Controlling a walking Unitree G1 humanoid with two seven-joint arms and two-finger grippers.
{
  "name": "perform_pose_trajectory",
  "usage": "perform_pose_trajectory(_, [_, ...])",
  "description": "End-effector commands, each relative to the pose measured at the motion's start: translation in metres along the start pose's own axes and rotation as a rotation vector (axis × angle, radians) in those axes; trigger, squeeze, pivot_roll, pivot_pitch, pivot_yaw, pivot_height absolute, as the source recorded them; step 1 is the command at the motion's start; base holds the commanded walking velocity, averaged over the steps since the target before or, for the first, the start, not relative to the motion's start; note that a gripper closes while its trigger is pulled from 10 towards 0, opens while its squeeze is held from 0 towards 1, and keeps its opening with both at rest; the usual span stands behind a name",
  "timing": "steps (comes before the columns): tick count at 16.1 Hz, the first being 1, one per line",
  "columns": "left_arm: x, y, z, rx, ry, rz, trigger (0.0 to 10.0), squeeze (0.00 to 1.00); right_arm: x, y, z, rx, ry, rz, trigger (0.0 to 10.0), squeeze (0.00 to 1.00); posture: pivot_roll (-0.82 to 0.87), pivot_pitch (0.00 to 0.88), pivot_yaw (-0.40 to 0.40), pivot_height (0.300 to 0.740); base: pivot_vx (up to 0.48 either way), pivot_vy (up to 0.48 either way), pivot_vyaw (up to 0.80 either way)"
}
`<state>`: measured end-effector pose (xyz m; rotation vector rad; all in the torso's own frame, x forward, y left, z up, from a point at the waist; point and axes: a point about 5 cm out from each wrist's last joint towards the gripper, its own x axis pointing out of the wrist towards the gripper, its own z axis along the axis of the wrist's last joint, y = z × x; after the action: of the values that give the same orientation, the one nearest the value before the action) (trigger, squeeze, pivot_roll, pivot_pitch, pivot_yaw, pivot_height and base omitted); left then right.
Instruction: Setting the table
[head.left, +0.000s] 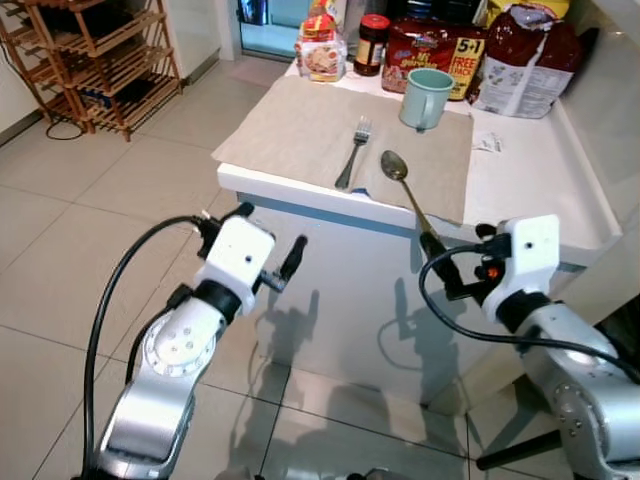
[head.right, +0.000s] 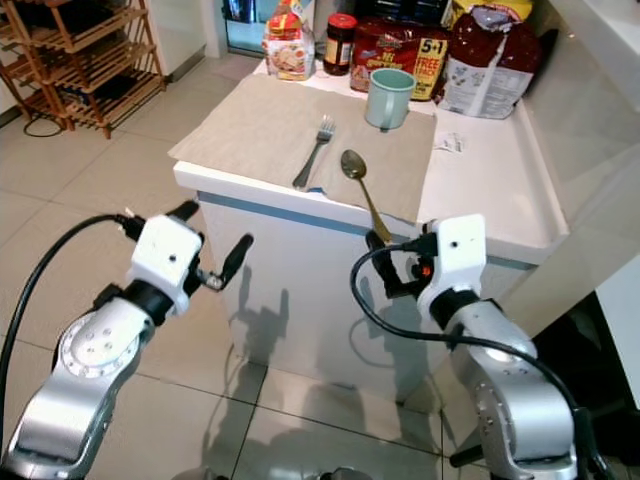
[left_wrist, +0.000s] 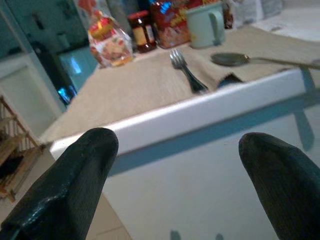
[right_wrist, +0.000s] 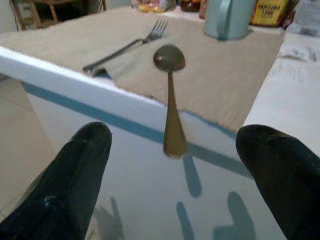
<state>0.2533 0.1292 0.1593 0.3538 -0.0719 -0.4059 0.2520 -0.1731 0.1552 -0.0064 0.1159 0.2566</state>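
beige cloth (head.left: 320, 130) covers most of the white table (head.left: 530, 170), its near edge hanging a little over the table's front rim. on the cloth lie a fork (head.left: 354, 152) and, just beside it at 3 o'clock, a spoon (head.left: 405, 185); the spoon's bowl rests on the cloth while its handle juts out past the rim, off the table. a pale green mug (head.left: 426, 98) stands upright at the cloth's far end, at 12 o'clock from the spoon. behind it sit a jar (head.left: 372, 44), a small bag (head.left: 321, 50) and larger packets (head.left: 520, 55) (labels too blurred to read).

the right gripper (right_wrist: 172, 165) hovers in front of the table, just above rim height, its fingers (right_wrist: 80, 175) spread wide with the spoon's handle end between them but untouched. the left gripper (left_wrist: 175, 165) hangs apart at 9 o'clock from it, also just above rim height, fingers (left_wrist: 75, 175) released and holding nothing. a wooden rack (head.left: 95, 55) stands on the tiled floor at 10 o'clock.
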Motion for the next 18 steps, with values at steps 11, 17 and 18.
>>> perform_pose_trajectory(11, [-0.004, -0.011, -0.002, 0.042, 0.007, -0.068, 10.0, 0.00, 0.019, -0.021, -0.019, 0.086, -0.085, -0.119, 10.0, 1.00, 0.07, 0.035, -0.076, 0.740, 0.000, 0.000, 0.00])
perform_pose_trajectory(17, [-0.005, -0.007, -0.003, 0.056, 0.014, -0.049, 10.0, 0.00, 0.041, -0.017, -0.022, 0.071, -0.070, -0.011, 10.0, 1.00, 0.09, 0.031, -0.085, 0.740, 0.000, 0.000, 0.00])
perform_pose_trajectory(18, [-0.005, -0.007, -0.003, 0.058, 0.016, -0.051, 10.0, 0.00, 0.045, -0.018, -0.026, 0.059, -0.047, -0.002, 10.0, 0.39, 0.09, 0.031, -0.085, 0.740, 0.000, 0.000, 0.00])
